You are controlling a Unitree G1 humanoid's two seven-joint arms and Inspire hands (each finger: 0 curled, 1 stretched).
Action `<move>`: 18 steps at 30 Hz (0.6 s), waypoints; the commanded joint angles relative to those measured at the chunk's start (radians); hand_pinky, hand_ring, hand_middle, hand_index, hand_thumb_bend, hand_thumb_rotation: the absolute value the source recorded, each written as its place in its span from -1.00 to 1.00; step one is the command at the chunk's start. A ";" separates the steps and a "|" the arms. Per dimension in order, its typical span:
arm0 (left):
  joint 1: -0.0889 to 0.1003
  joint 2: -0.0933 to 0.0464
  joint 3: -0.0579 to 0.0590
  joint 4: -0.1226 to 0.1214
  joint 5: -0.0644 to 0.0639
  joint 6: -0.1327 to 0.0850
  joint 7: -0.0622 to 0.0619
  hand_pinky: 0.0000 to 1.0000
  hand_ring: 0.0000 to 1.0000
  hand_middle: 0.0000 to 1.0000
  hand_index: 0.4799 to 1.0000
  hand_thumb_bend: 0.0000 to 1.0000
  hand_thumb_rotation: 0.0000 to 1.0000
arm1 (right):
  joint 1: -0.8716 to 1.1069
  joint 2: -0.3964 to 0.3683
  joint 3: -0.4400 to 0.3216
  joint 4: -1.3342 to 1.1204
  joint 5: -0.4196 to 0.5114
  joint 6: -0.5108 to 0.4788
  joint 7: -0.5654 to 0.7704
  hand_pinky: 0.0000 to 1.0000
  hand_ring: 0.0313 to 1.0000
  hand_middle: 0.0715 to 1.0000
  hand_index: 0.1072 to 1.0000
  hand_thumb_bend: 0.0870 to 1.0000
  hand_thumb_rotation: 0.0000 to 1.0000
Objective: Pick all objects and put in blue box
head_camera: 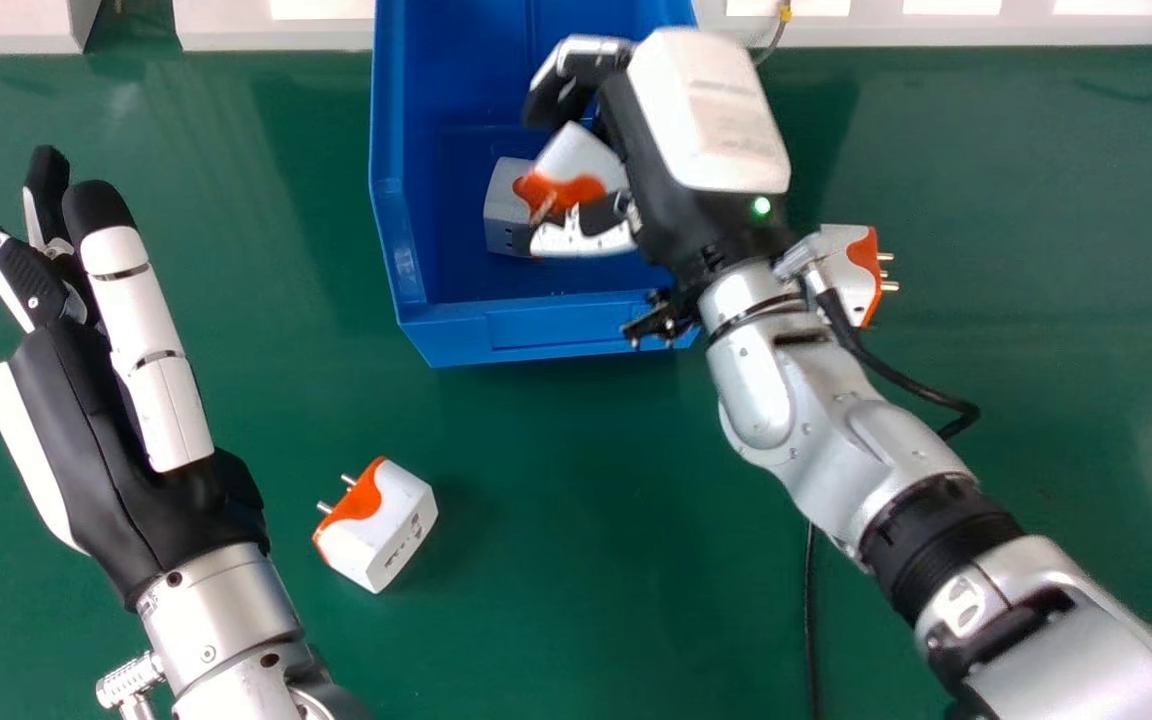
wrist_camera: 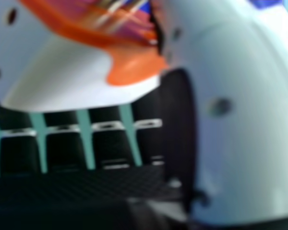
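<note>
Fingers of right hand (head_camera: 641,130): curled round one plug (head_camera: 581,155), over blue box (head_camera: 456,340); prongs point nearward and left, long axis slanting likewise. Second plug (head_camera: 504,205): inside box. Third plug (head_camera: 376,535): green table (head_camera: 556,600). Left hand (head_camera: 86,430): fingers apart.

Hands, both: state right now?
Left hand: open, holding nothing.
Right hand: closed on a white-and-orange plug, over the blue box.

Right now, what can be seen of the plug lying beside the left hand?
The plug has a boxy white body, plastic-looking, with an orange end. Two metallic prongs point towards the left hand. One side bears small dark marks or openings. It lies at an angle on the green table, nearer the robot than the blue box, and touches only the table.
</note>
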 commanded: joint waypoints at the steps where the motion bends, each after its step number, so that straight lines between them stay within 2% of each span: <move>1: 0.000 -0.090 -0.004 -0.007 0.000 -0.024 -0.006 0.90 0.93 0.93 0.83 0.04 0.67 | -0.062 0.009 0.017 0.021 -0.002 -0.014 -0.034 -0.30 -0.15 -0.12 -0.09 -0.10 -1.00; 5: 0.005 -0.089 -0.005 -0.005 0.000 -0.032 -0.010 0.91 0.94 0.93 0.84 0.04 0.68 | -0.071 0.010 0.048 0.042 -0.014 0.005 -0.051 -0.28 -0.12 -0.09 -0.08 -0.10 -1.00; 7: 0.008 -0.089 -0.004 -0.004 -0.001 -0.034 -0.014 0.91 0.94 0.93 0.84 0.04 0.68 | -0.069 0.008 0.064 0.030 -0.025 0.034 -0.049 -0.30 -0.08 0.04 -0.10 -0.11 -1.00; 10: 0.010 -0.090 -0.003 -0.005 -0.001 -0.032 -0.015 0.91 0.94 0.93 0.84 0.04 0.68 | -0.064 0.002 0.093 -0.002 -0.055 0.091 -0.054 -0.28 -0.05 0.03 -0.12 -0.11 -1.00; 11: 0.011 -0.089 -0.002 -0.004 -0.001 -0.034 -0.016 0.91 0.93 0.93 0.84 0.04 0.68 | -0.060 0.000 0.096 -0.016 -0.060 0.101 -0.056 -0.08 0.13 0.35 0.09 0.09 -1.00; 12: 0.012 -0.090 -0.002 -0.004 0.000 -0.033 -0.016 0.91 0.93 0.93 0.84 0.04 0.68 | -0.055 -0.002 0.099 -0.030 -0.061 0.108 -0.057 -0.02 0.20 0.43 0.16 0.16 -1.00; 15: 0.014 -0.089 -0.003 -0.004 0.001 -0.036 -0.018 0.91 0.93 0.93 0.84 0.04 0.68 | -0.041 -0.004 0.101 -0.071 -0.065 0.129 -0.069 0.03 0.27 0.51 0.23 0.23 -1.00; 17: 0.017 -0.091 -0.004 -0.005 0.003 -0.037 -0.016 0.89 0.92 0.92 0.83 0.05 0.65 | -0.029 -0.001 0.095 -0.104 -0.065 0.144 -0.081 0.30 0.64 0.82 0.51 0.54 -0.93; 18: 0.019 -0.092 -0.005 -0.008 0.003 -0.034 -0.015 0.89 0.92 0.92 0.83 0.05 0.65 | -0.022 -0.001 0.092 -0.122 -0.062 0.149 -0.086 0.30 0.64 0.82 0.51 0.54 -0.93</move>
